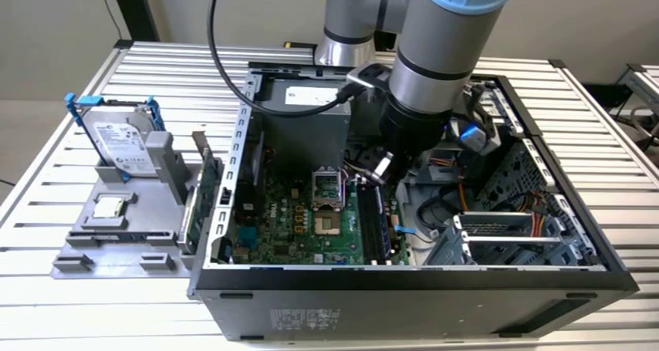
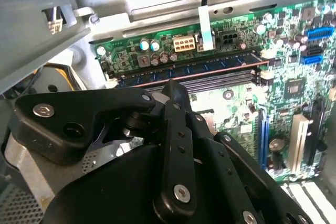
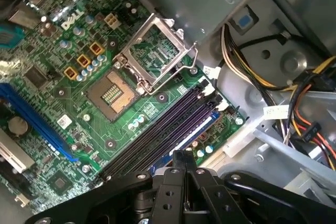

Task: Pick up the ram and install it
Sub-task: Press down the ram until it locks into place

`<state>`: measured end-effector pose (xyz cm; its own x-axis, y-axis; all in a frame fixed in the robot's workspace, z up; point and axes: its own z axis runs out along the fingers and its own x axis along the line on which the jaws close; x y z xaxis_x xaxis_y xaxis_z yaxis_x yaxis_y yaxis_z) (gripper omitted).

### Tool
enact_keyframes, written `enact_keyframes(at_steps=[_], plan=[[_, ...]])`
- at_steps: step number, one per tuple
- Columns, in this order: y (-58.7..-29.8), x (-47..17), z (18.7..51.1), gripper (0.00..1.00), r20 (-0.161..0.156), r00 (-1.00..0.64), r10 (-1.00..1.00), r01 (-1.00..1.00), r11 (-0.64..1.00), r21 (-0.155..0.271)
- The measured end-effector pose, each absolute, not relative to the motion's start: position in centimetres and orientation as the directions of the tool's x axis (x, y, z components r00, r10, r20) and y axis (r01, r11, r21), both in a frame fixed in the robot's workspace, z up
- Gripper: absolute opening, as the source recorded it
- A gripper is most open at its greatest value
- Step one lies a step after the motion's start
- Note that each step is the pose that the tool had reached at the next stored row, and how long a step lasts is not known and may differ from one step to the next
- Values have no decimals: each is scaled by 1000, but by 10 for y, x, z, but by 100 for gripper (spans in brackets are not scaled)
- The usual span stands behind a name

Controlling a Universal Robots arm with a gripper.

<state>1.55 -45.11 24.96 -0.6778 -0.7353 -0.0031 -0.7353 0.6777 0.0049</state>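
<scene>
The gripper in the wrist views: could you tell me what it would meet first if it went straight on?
Most likely the dark bluish ram stick already sitting in the black memory slots; the gripper, fingers closed together, points at that row, though depth is unclear.

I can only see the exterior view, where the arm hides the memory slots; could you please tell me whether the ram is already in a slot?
Observer: Yes. In the second wrist view the ram stands in the slot nearest the board's edge, beside the empty slots.
Operator: Thank you. Is the hand holding anything?
Observer: No. In the first wrist view the hand has its fingers closed together with nothing between them.
Operator: And where is its tip?
Observer: Right above the ram's top edge; I cannot tell whether it touches.
</scene>
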Motion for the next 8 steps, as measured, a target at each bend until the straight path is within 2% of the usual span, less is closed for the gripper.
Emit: enact_keyframes(at_steps=[8], plan=[[-451,15,249,0,-3,-608,-794,-794,608,5]])
